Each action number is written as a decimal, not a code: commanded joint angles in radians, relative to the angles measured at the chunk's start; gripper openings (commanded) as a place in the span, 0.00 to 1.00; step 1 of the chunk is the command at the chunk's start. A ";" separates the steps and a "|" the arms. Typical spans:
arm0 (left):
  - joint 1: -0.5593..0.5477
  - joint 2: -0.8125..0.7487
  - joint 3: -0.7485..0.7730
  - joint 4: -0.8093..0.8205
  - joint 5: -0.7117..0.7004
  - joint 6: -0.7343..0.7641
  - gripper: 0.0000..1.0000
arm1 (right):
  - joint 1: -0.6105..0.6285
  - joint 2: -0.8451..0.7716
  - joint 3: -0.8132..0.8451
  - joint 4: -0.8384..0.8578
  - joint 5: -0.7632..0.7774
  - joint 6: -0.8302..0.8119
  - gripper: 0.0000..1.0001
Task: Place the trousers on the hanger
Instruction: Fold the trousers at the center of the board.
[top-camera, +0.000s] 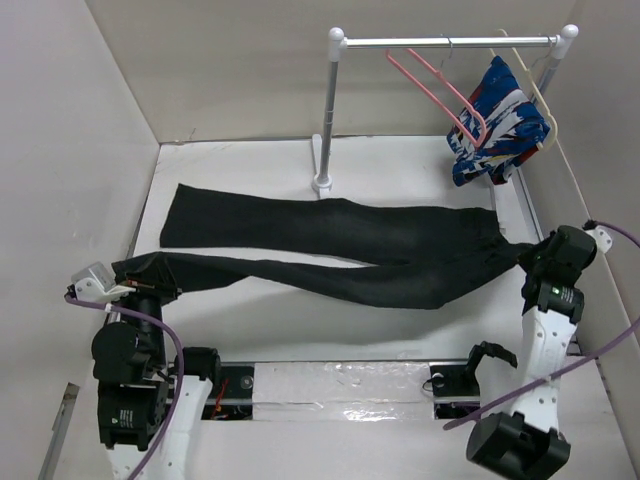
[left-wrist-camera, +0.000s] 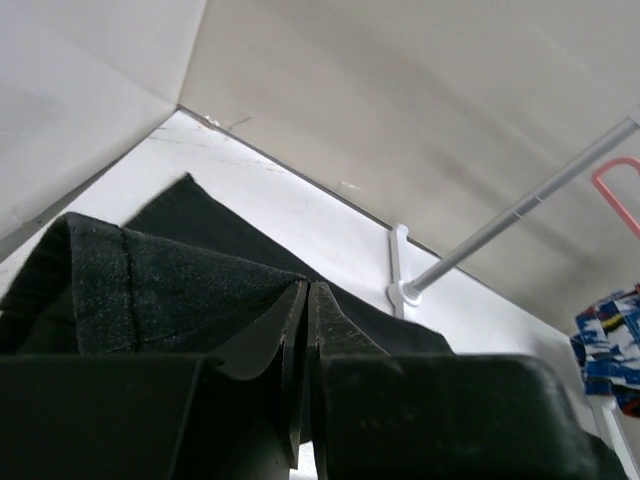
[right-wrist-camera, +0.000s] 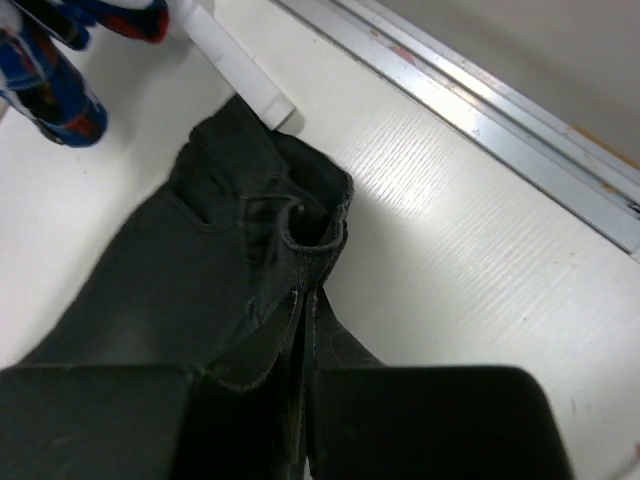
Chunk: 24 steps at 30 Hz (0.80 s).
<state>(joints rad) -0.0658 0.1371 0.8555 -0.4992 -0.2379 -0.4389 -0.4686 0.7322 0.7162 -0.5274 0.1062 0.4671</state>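
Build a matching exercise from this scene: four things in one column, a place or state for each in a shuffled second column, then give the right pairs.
Column one:
1. trousers
2. pink hanger
3. patterned garment
4. left gripper

Column two:
A. hangs bare on the rail
B. lies stretched across the table
C. shut on a leg end of the trousers
D. hangs on the cream-white hanger at the rail's right end

Pairs: 1-B, 2-A, 3-D, 4-C
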 joint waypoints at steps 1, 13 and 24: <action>-0.006 0.038 0.046 0.056 -0.121 0.002 0.00 | -0.013 -0.059 0.086 -0.170 0.049 -0.027 0.04; -0.006 0.282 -0.062 0.103 -0.220 -0.161 0.00 | 0.008 -0.024 0.183 -0.197 0.102 -0.093 0.05; 0.066 0.795 0.020 0.203 -0.244 -0.265 0.00 | 0.008 0.341 0.302 -0.060 0.087 -0.074 0.04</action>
<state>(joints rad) -0.0040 0.8951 0.7918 -0.3805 -0.4267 -0.6792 -0.4629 1.0492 0.9287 -0.7006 0.1814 0.3904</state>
